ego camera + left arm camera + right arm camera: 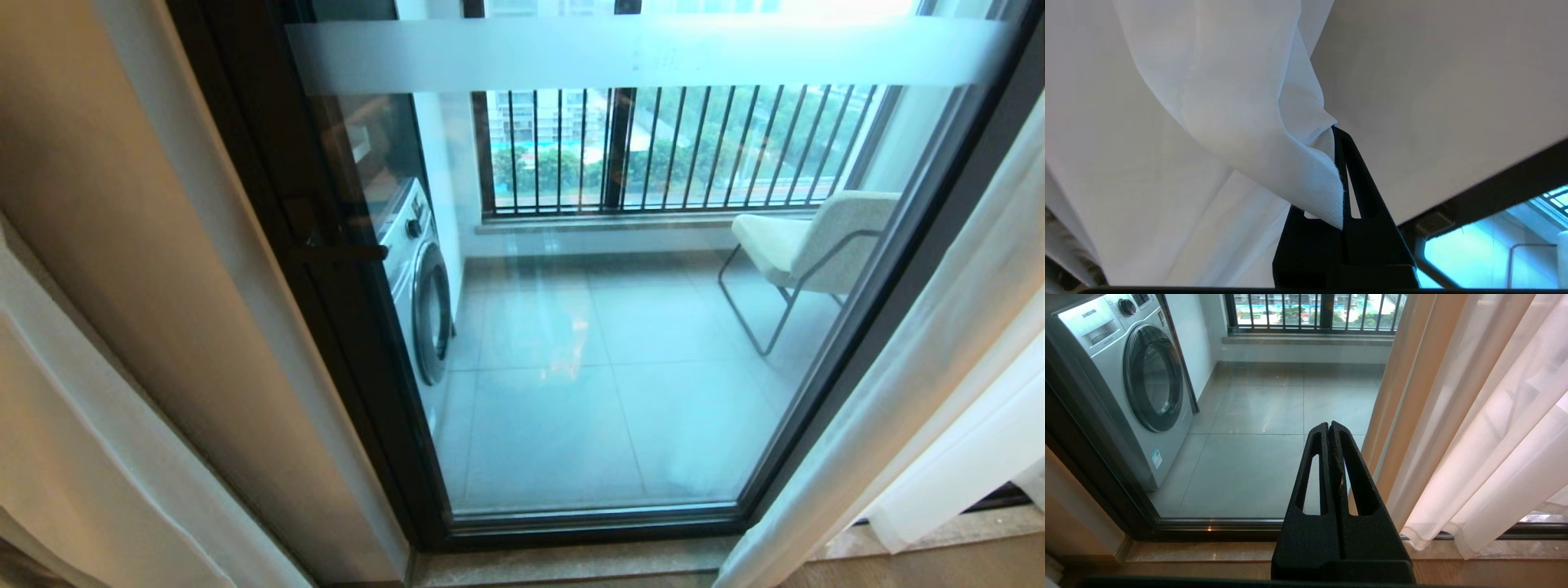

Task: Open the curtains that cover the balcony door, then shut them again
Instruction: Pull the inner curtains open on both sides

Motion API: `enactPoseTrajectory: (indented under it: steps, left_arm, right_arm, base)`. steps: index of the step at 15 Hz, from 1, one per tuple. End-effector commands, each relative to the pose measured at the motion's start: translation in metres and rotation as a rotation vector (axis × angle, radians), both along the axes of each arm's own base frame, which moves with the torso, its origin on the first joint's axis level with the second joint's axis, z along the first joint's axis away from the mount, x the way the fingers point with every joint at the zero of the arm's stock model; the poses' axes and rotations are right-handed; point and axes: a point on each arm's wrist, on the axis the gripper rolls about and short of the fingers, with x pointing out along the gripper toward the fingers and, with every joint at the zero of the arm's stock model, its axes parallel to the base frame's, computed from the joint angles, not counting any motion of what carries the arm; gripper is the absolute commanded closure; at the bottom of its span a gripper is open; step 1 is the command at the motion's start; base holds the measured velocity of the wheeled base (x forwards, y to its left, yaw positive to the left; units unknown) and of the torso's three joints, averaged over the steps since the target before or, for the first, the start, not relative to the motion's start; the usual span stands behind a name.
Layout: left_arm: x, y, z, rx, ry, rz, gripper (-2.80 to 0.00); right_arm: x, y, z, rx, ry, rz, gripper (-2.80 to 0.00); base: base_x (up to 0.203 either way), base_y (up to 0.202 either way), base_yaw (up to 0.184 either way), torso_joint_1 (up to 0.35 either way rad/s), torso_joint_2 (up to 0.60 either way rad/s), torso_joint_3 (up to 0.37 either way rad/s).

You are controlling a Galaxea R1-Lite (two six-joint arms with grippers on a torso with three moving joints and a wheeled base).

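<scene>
With the tall dark-framed glass balcony door (588, 327) uncovered mid-frame, the left gripper (1340, 163) is clamped on the sheer white curtains' (1229, 102) light, limp, slippery hem, best pinched there, while the right gripper (1329, 435) is closed, empty.

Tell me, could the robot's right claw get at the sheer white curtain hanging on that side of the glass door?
Probably yes. The right claw, shut and empty, points at the dark-framed glass balcony door, with the sheer white curtain hanging just beside it and nothing between them. It would have to open first.
</scene>
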Motion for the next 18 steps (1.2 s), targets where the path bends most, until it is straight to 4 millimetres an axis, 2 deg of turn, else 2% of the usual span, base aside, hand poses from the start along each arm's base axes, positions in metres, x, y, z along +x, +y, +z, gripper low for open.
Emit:
enactPoseTrajectory:
  steps: [1,5,6,13,18]
  left_arm:
    - [0.019,0.01,-0.005,-0.015,0.023,0.0,0.0]
    - [0.029,0.015,-0.009,-0.021,0.035,0.001,0.0]
    - [0.031,0.016,-0.009,-0.022,0.035,0.001,-2.8]
    - [0.029,0.016,-0.009,-0.019,0.038,0.032,-2.8]
    - [0.01,0.007,-0.011,-0.007,0.057,0.093,-2.8]
  right_arm:
    - [0.0,0.0,0.0,0.0,-0.001,0.0,0.0]
    - [0.0,0.0,0.0,0.0,-0.001,-0.001,0.0]
    - [0.0,0.0,0.0,0.0,-0.001,0.0,0.0]
    - [0.0,0.0,0.0,0.0,-0.001,0.0,0.0]
    - [0.0,0.0,0.0,0.0,-0.001,0.0,0.0]
  base:
    - [0.0,0.0,0.0,0.0,0.0,0.0]
    - [0.0,0.0,0.0,0.0,0.0,0.0]
    - [0.0,0.0,0.0,0.0,0.0,0.0]
    - [0.0,0.0,0.0,0.0,0.0,0.0]
    - [0.0,0.0,0.0,0.0,0.0,0.0]
